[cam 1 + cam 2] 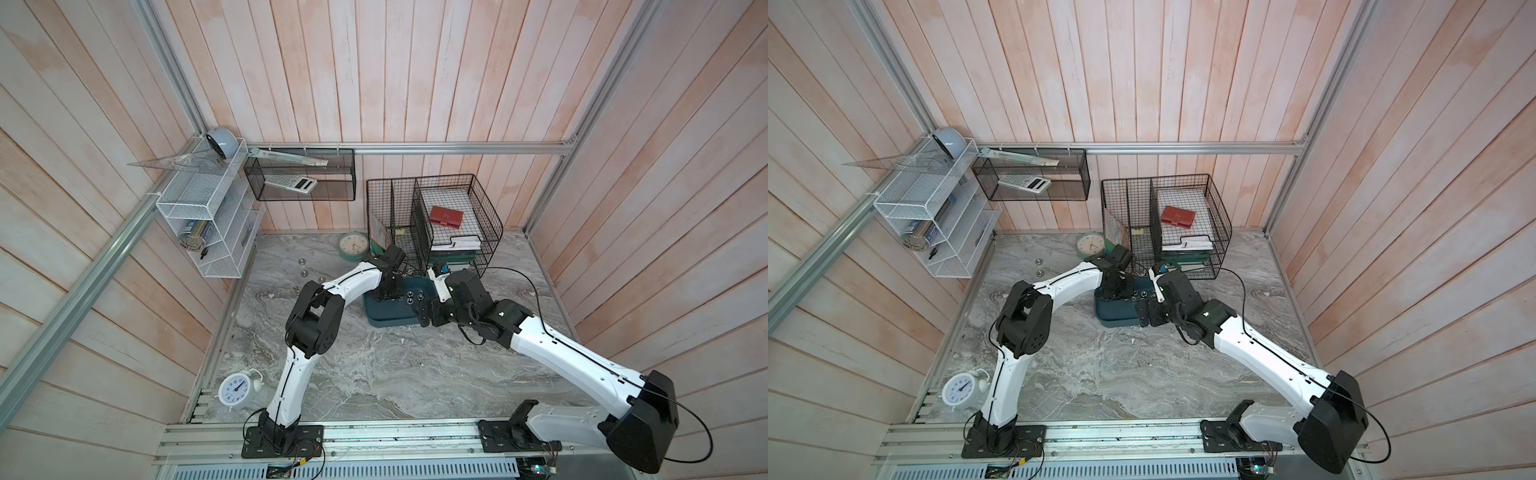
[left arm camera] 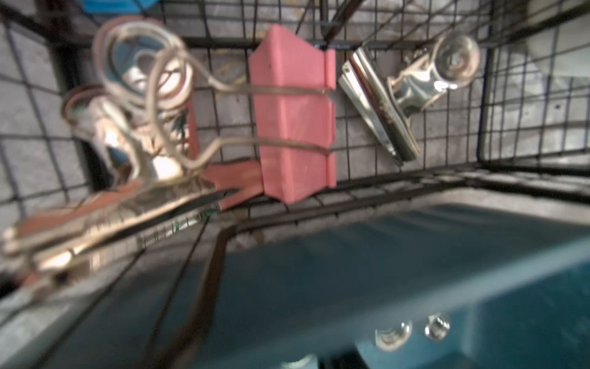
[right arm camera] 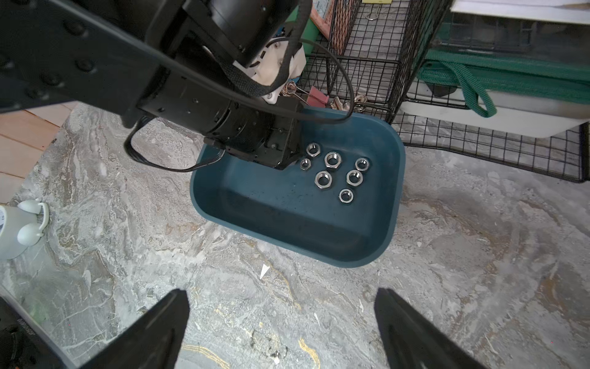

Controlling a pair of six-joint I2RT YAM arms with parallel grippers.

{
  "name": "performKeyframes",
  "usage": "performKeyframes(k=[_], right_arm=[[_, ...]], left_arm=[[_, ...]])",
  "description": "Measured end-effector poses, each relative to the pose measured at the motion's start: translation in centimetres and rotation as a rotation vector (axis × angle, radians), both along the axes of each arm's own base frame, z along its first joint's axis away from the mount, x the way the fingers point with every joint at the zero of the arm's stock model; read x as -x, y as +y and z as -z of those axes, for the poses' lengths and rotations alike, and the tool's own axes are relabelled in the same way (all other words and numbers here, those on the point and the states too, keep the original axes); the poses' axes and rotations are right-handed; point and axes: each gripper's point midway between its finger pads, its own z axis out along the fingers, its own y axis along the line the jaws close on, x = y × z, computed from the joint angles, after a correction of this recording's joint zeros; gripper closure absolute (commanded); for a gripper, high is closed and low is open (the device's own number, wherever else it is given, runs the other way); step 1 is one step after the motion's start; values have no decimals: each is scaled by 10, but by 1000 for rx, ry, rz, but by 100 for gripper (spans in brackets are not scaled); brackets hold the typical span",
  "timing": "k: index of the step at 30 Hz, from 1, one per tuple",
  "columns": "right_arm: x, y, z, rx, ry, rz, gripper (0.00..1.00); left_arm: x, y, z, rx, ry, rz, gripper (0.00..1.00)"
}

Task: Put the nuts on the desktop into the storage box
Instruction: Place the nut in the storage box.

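The dark teal storage box (image 1: 388,316) (image 1: 1111,316) (image 3: 287,220) lies on the grey marble desktop (image 1: 374,374) in front of the wire organiser. Several silver nuts (image 3: 333,158) (image 2: 392,334) rest on its floor. More nuts (image 1: 301,261) (image 1: 1038,261) lie loose on the desktop at the back left. My left gripper (image 1: 384,294) reaches down into the box. Its fingers are mostly hidden, and a shiny nut (image 2: 297,360) shows at its tips in the blurred left wrist view. My right gripper (image 3: 281,319) (image 1: 426,318) hovers wide open over bare desktop beside the box.
A black wire-mesh organiser (image 1: 453,216) stands right behind the box, with a pink binder clip (image 2: 293,121) and metal clips (image 2: 412,92) at its base. A round green clock (image 1: 353,246) leans at the back. A white alarm clock (image 1: 237,390) stands near left.
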Motion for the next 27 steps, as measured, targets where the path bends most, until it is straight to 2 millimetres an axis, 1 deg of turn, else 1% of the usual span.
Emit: performKeyframes(k=[5,6,8,10,12,15,18,19,20,22,24,26,27], right_arm=[[0,-1,0,2,1,9,2],[0,-1,0,2,2,10,2],[-1,-2,0,2,1,13,2],[-1,-2,0,1,2,15,2],[-1,-2,0,1,2,15,2],[-1,-2,0,1,2,15,2],[-1,-2,0,0,1,15,2],[-1,-2,0,0,2,15,2],[-1,-2,1,1,3,15,2],[-1,-1,1,2,4,15,2],[-2,-1,2,4,6,15,2],[-2,-1,3,6,7,16,2],[-2,-1,4,6,9,15,2]], left_arm=[[-10,0,0,-8,-19,-10,70],[-11,0,0,-7,-21,-11,68],[-11,0,0,-8,-22,-11,62],[-11,1,0,-10,-20,-12,60],[-11,2,0,-12,-18,-10,54],[-10,2,1,-14,-15,-8,51],[-9,3,0,-17,-11,-9,44],[-8,4,0,-17,-10,-10,42],[-8,4,-1,-17,-11,-10,37],[-6,5,-5,-14,-11,-13,25],[-3,7,-13,-11,-16,-12,18],[-3,7,-24,0,-32,-12,16],[-3,7,-30,6,-42,-9,12]])
